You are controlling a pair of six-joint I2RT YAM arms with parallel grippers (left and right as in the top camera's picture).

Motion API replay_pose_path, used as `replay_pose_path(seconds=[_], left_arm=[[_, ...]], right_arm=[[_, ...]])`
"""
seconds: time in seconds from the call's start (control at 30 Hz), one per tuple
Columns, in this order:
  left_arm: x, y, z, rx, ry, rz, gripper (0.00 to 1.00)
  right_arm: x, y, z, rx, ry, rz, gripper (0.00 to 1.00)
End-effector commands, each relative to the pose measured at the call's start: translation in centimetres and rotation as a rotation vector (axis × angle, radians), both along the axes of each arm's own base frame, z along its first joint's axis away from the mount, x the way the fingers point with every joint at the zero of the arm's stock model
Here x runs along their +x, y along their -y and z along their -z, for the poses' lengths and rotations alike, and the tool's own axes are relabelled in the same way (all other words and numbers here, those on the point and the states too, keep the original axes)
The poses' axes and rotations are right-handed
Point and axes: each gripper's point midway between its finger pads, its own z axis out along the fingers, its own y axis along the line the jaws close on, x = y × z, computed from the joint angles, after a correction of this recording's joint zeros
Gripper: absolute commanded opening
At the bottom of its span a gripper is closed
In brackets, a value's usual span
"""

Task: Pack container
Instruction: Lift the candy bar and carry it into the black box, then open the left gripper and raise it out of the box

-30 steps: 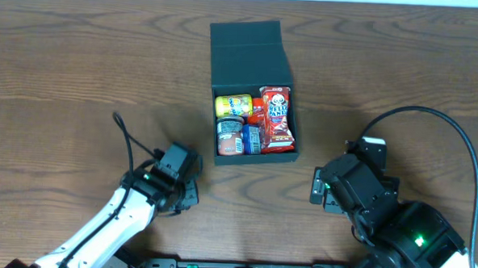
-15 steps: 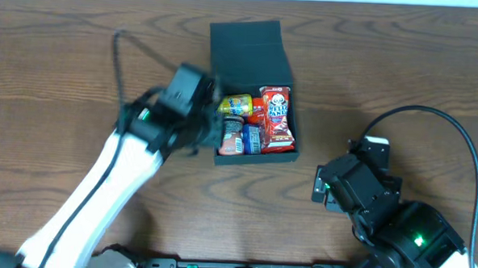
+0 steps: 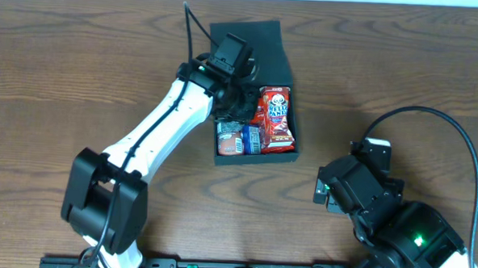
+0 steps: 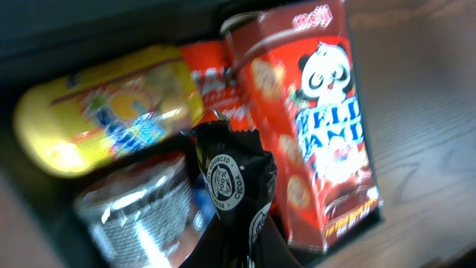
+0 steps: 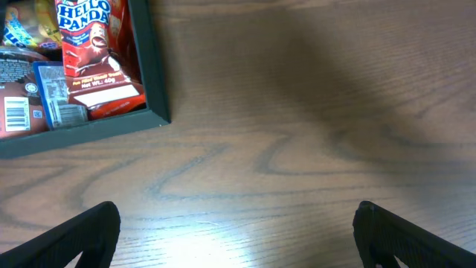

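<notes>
overhead view first: container [image 3: 273, 47] on the tabletop [image 3: 64, 62] toward the far edge, flap lid laid back, snacks packed tight inside. left end effector [image 3: 235, 95] low over the far-left part of the box, left arm stretched in across the left wall. risk right away: wrist or forearm catching that wall and shoving the whole box.

left wrist view: pinched narrow on a black packet [image 4: 234, 186], by the look of it, fingertips just in frame at the bottom. hanging over a yellow pouch [image 4: 104, 112], a silver-lidded cup [image 4: 141, 216] and the hello panda box [image 4: 320, 134]; touching or not, hard to tell. hardly any free gap below, so could end up perched on top, sliding off, or blocking the flap lid later.

right wrist view: right end effector [image 5: 236, 223] spread wide, holding nothing, over bare wood near the box corner. no trouble unless swung in early against the left arm.
</notes>
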Motion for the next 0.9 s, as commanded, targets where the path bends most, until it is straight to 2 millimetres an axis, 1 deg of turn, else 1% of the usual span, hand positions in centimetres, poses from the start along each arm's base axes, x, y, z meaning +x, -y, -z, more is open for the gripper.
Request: replay_pose_path(seconds=[0.0, 0.13, 0.23, 0.37, 0.4, 0.47, 0.53, 0.57, 0.63, 0.7, 0.73, 0.8, 0.87], left_arm=[[0.8, 1.5, 0.0, -0.038, -0.006, -0.029, 0.06], [1.5, 1.9, 1.1, -0.050, -0.017, -0.065, 0.06], [1.5, 1.9, 2.2, -0.037, -0.041, -0.072, 0.06], [1.7, 1.7, 3.3, -0.014, -0.052, -0.082, 0.06], [1.7, 1.6, 3.3, -0.009, -0.050, -0.084, 0.09], [1.8, 1.6, 3.4, -0.006, -0.047, -0.085, 0.24], [1.8, 1.6, 3.3, -0.007, -0.045, -0.085, 0.33], [1.8, 1.6, 3.3, -0.007, -0.046, -0.085, 0.37], [1.8, 1.6, 3.3, -0.006, -0.048, -0.085, 0.38], [1.8, 1.6, 3.1, -0.010, -0.044, -0.085, 0.38], [1.8, 1.6, 2.6, -0.016, -0.035, -0.084, 0.39], [1.8, 1.6, 0.8, -0.030, -0.010, -0.084, 0.41], [1.9, 1.4, -1.5, -0.044, 0.030, -0.078, 0.44]], right_arm=[[0.1, 0.2, -0.2, 0.000, 0.017, 0.023, 0.99], [0.1, 0.2, -0.2, 0.000, 0.017, 0.023, 0.99], [0.0, 0.3, -0.1, -0.003, 0.014, 0.023, 0.99], [-0.1, 0.3, -0.1, -0.006, 0.010, 0.023, 0.99], [-0.1, 0.4, -0.1, -0.007, 0.009, 0.023, 0.99], [-0.1, 0.4, -0.1, -0.008, 0.008, 0.023, 0.99], [-0.1, 0.4, -0.1, -0.008, 0.008, 0.023, 0.99], [-0.1, 0.4, -0.1, -0.007, 0.008, 0.023, 0.99], [-0.1, 0.4, -0.1, -0.008, 0.008, 0.023, 0.99], [-0.1, 0.4, -0.1, -0.008, 0.008, 0.023, 0.99], [-0.1, 0.4, -0.1, -0.008, 0.007, 0.023, 0.99], [-0.1, 0.4, 0.0, -0.009, 0.006, 0.023, 0.99], [-0.1, 0.4, 0.0, -0.009, 0.006, 0.023, 0.99]])
